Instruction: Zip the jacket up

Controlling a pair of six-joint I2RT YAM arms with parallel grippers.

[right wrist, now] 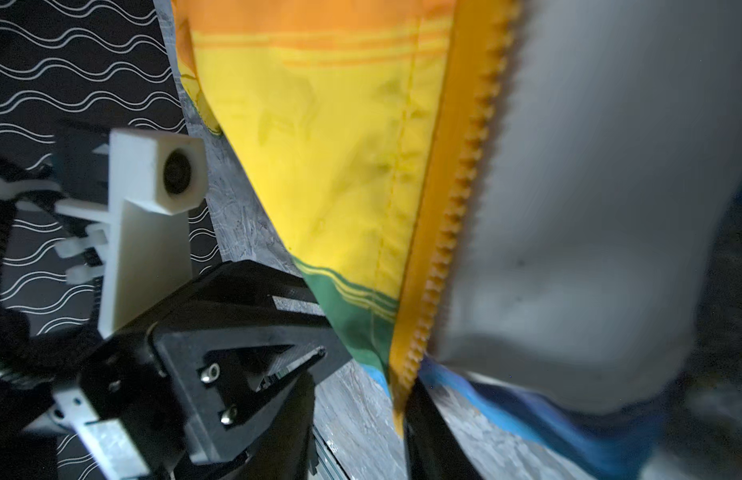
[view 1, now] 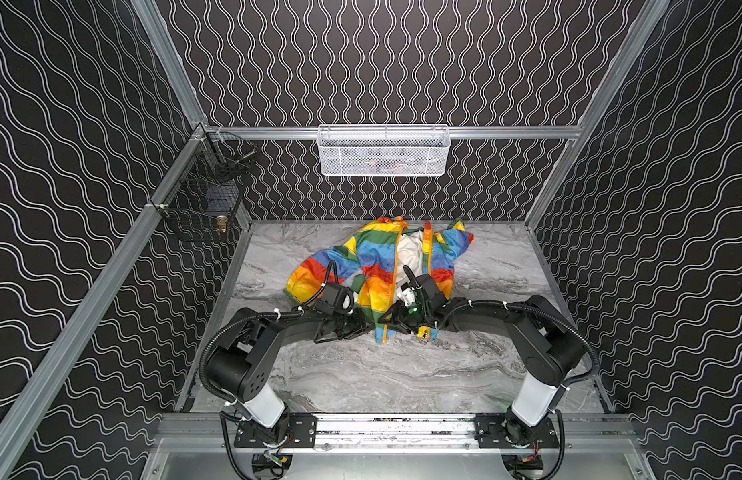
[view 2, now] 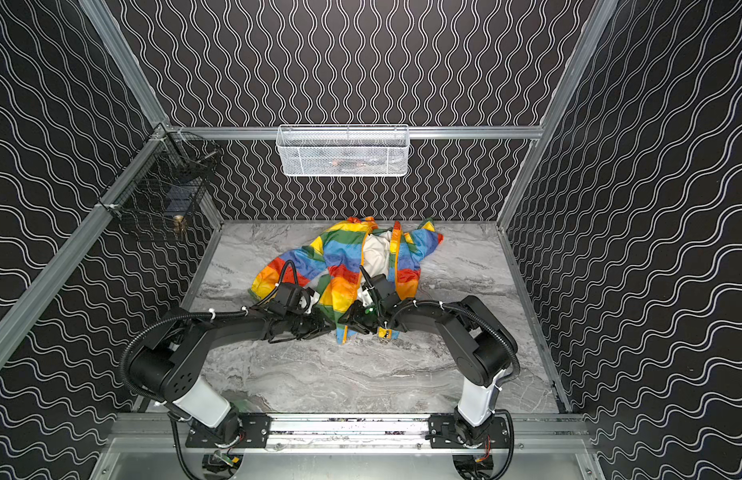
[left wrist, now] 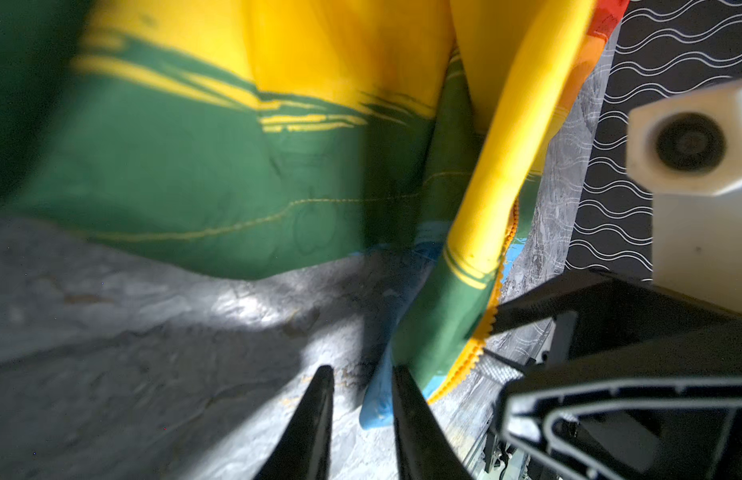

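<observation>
The left gripper (left wrist: 363, 374) holds its jaws slightly apart, with the blue hem corner of the jacket (view 1: 377, 257) between them. The jacket lies unzipped on the table (view 1: 402, 374), centre to rear. The right gripper (right wrist: 361, 386) holds its jaws apart, one jaw touching the end of the orange zipper (right wrist: 440, 249).

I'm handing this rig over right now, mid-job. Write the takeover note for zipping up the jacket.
Left gripper: open, at the blue bottom-hem corner of the jacket, not clamped.
Right gripper: open, one finger against the bottom end of the orange zipper.
Jacket: far middle of the table, front lying open, white lining showing.
Done: nothing zipped.
Left: probably join the zipper halves at the hem, then run it closed.
</observation>
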